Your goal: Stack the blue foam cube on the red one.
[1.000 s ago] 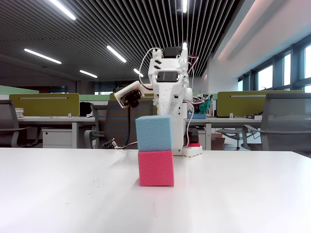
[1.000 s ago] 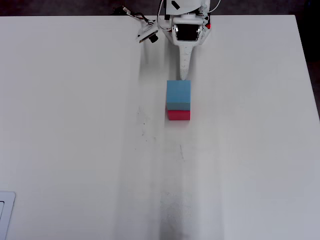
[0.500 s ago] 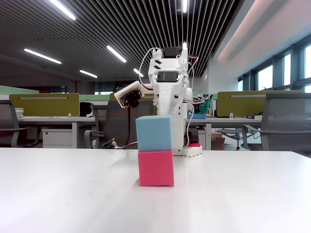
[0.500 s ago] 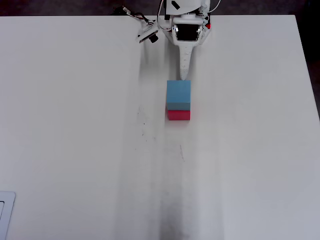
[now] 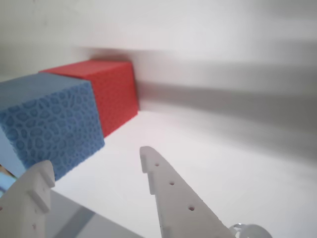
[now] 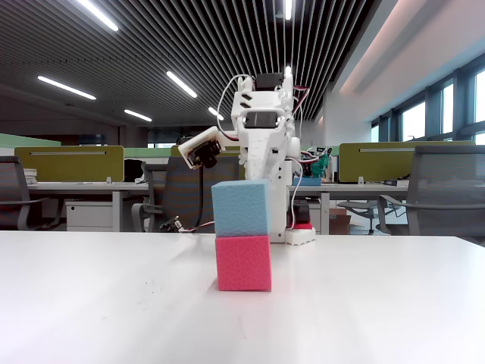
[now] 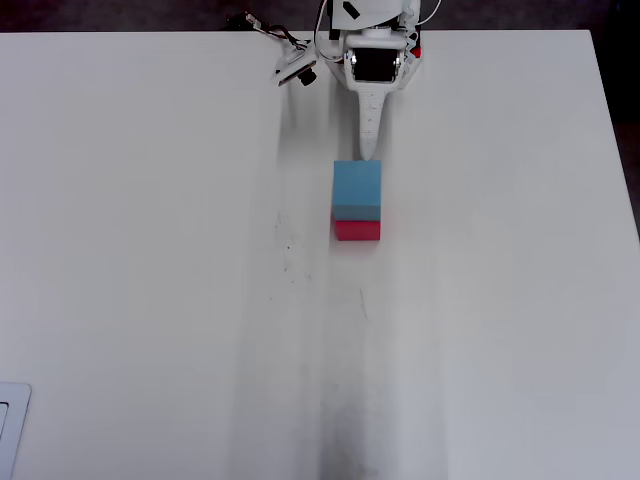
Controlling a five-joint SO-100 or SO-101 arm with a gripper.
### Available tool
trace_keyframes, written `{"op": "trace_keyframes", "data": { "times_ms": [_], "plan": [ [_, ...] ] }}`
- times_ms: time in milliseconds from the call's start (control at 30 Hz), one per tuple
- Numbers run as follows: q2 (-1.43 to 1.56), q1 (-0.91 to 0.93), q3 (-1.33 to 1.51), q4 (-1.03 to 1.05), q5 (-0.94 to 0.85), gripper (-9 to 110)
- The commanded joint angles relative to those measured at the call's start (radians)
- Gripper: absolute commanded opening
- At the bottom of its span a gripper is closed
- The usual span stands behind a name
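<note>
The light sky-blue foam cube [image 6: 240, 208] sits squarely on top of the pinkish-red foam cube [image 6: 243, 262], the two forming a short tower on the white table [image 6: 114, 303]. In the fixed view the blue cube's edges sit slightly to the left of the red one's, so the stack is a little offset. In the overhead view the blue foam cube [image 7: 357, 190] covers most of the red one [image 7: 357, 231], of which only a thin strip shows at the lower edge.

The white two-finger gripper [image 5: 96, 171] is spread wide and holds nothing. In the wrist view, which seems to lie on its side, its two white fingers [image 5: 176, 196] enter from the bottom edge with a clear gap of bare table between them. The blue foam cube [image 5: 52, 126] lies just ahead of the left finger in that view, close to it, though contact cannot be made out; the red one [image 5: 116, 94] is beyond it, farther from the fingers.

In the overhead view the gripper [image 7: 368, 150] points from the arm's base at the top edge of the table towards the stack, its tip just beside the blue cube's near side. In the fixed view the stack hides the gripper's tip, and the white arm [image 6: 265, 129] rises directly behind the cubes.
</note>
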Motion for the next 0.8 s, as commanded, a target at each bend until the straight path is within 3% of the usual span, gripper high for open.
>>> {"op": "trace_keyframes", "data": {
  "times_ms": [0, 233, 767],
  "plan": [
    [0.003, -0.003, 0.002, -0.012, -0.008, 23],
    [0.003, -0.005, 0.002, -0.012, -0.008, 23],
    [0.003, -0.005, 0.002, -0.012, -0.008, 8]
  ]
}}
